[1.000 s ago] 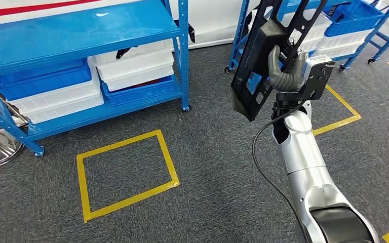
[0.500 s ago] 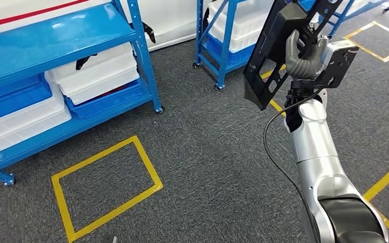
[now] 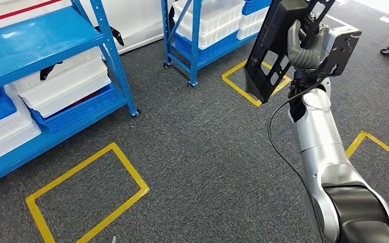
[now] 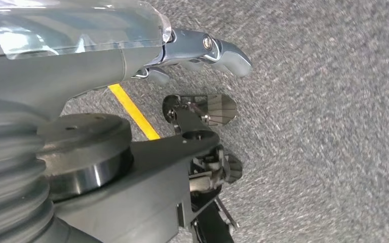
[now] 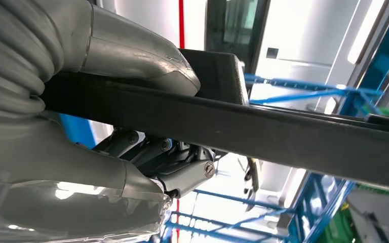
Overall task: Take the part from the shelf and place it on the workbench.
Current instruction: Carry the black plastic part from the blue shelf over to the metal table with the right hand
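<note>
My right hand (image 3: 304,48) grips the black slotted part (image 3: 276,48), raised and tilted above grey carpet (image 3: 207,152), with blue shelving (image 3: 106,55) holding white bins (image 3: 66,83) beyond. My left hand (image 4: 202,48) hangs over the carpet, its fingers extended and open

- Part (image 3: 278,43) held high at the right, in the right hand (image 3: 304,48), above the floor (image 3: 207,152).
- Shelf (image 3: 40,76) at the left, bins (image 3: 66,83) on its lower levels.
- Second shelf (image 3: 207,30) farther back, centre, also stacked with bins.
- Taped rectangle (image 3: 88,197) on the floor before the left shelf; another behind the part.
</note>
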You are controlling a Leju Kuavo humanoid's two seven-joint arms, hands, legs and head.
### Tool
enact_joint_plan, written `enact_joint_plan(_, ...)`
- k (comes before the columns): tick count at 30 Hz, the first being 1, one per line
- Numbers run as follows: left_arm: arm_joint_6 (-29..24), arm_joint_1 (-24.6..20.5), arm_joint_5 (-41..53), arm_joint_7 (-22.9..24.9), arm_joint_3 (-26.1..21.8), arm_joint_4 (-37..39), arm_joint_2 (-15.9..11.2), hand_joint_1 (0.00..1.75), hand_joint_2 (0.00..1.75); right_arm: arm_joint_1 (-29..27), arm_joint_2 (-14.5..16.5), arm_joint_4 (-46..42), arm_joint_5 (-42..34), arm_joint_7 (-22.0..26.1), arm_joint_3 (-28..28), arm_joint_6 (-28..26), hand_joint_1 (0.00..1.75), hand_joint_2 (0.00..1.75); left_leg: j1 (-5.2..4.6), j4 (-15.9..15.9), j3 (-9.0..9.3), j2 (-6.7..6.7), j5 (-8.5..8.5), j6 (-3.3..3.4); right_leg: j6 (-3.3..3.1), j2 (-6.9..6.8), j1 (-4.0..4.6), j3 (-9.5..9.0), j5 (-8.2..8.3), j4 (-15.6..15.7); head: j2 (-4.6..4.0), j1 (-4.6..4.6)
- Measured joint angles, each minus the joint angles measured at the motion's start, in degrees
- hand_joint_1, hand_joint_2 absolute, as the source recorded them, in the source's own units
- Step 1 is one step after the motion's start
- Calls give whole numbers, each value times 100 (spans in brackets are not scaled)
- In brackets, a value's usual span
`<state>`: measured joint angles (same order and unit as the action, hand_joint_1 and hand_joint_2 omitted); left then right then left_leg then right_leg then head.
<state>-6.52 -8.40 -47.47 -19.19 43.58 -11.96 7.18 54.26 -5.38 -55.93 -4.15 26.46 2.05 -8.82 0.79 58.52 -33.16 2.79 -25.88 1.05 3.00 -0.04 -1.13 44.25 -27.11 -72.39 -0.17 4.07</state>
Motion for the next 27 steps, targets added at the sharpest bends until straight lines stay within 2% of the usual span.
enact_joint_plan(1,1,-4,0,0,0,0,1,0,175,7,-1,10,0,1,1,1,175,175,-7,1,12,68,-13,-10,-17,-90,7,-228,185,402,0,0)
enact_joint_plan(2,1,-9,1,-1,0,0,1,0,175,22,-1,15,-1,4,1,1,175,175,-27,3,21,131,-28,-27,-50,-239,42,-451,314,803,0,0)
enact_joint_plan(3,4,-14,5,-1,0,0,2,0,175,38,-1,18,-2,13,1,2,175,175,-46,5,30,189,-42,-49,-90,-351,75,-617,404,1122,0,1)
enact_joint_plan(4,11,-18,13,0,0,0,3,0,175,50,-4,22,-6,26,1,1,175,175,-65,5,38,243,-54,-74,-130,-426,107,-701,434,1303,1,1)
enact_joint_plan(5,25,-22,28,3,0,0,5,0,175,54,-12,29,-13,41,1,-1,175,175,-79,-1,45,297,-62,-100,-168,-425,134,-701,416,1339,1,1)
enact_joint_plan(7,65,-33,72,21,2,-1,12,0,175,40,-46,40,-35,74,1,-2,175,175,-75,-4,65,370,-94,-161,-231,-282,120,-693,440,1366,1,1)
enact_joint_plan(9,101,-55,110,59,4,-2,20,0,175,42,-71,46,-52,97,4,4,175,175,-51,220,-16,155,-273,-217,-304,-158,85,-705,472,1408,1,2)
enact_joint_plan(11,118,-58,126,101,5,-2,26,0,175,51,-72,56,-72,105,16,17,175,175,-29,887,-304,-156,-633,-247,-356,-29,71,-708,488,1423,0,2)
enact_joint_plan(12,118,-51,135,118,6,-1,27,0,175,50,-72,73,-87,106,28,27,175,175,-25,1288,-490,-215,-797,-254,-367,47,76,-705,489,1421,0,2)
enact_joint_plan(13,113,-42,157,127,8,-1,27,0,175,45,-72,96,-105,107,38,39,175,175,-25,1583,-634,-237,-877,-258,-373,132,80,-703,490,1416,0,2)
enact_joint_plan(14,105,-38,196,121,12,-1,28,0,175,39,-74,124,-126,112,48,52,175,175,-25,1682,-695,-245,-845,-256,-373,224,83,-702,490,1407,0,2)
enact_joint_plan(15,92,-41,263,89,29,-1,28,0,175,31,-78,149,-145,127,55,62,175,175,-24,1542,-650,-259,-695,-246,-371,317,83,-702,489,1394,0,2)
enact_joint_plan(16,79,-48,349,38,62,-2,29,0,175,19,-84,166,-164,149,61,70,175,175,-22,1202,-511,-307,-468,-230,-367,405,82,-703,487,1380,0,2)
enact_joint_plan(18,61,-70,523,-89,152,-2,28,0,175,-13,-99,181,-201,209,86,75,175,175,2,425,-183,-596,-114,-179,-338,556,76,-679,487,1347,0,2)
enact_joint_plan(19,59,-79,577,-133,197,-2,29,0,175,-34,-110,184,-215,232,102,75,175,175,7,190,-86,-715,-43,-160,-304,622,62,-653,499,1339,1,3)
enact_joint_plan(20,62,-84,605,-166,233,-2,31,0,175,-64,-131,185,-224,246,116,75,175,175,6,84,-43,-787,-39,-140,-261,692,42,-624,518,1344,1,5)
enact_joint_plan(22,81,-88,608,-214,275,-3,45,0,175,-151,-191,170,-232,252,133,73,175,175,-2,15,-16,-678,-19,-101,-167,818,10,-588,564,1378,1,9)
enact_joint_plan(23,96,-89,598,-236,283,-3,52,0,175,-199,-233,153,-238,253,138,72,175,175,5,-31,8,-608,7,-68,-134,760,17,-572,553,1365,1,10)
enact_joint_plan(24,114,-91,590,-257,284,-4,60,0,175,-232,-270,132,-245,250,146,72,175,175,14,-79,30,-537,35,-33,-106,615,30,-519,484,1264,0,8)
enact_joint_plan(26,152,-74,582,-287,284,-4,67,0,175,-279,-320,103,-264,245,166,72,175,175,7,-131,56,-392,65,13,-61,224,39,-258,179,721,0,4)
enact_joint_plan(27,170,-52,585,-296,285,-4,67,0,175,-314,-326,97,-273,243,179,69,175,175,-3,-134,56,-316,65,24,-36,112,25,-70,0,331,0,3)
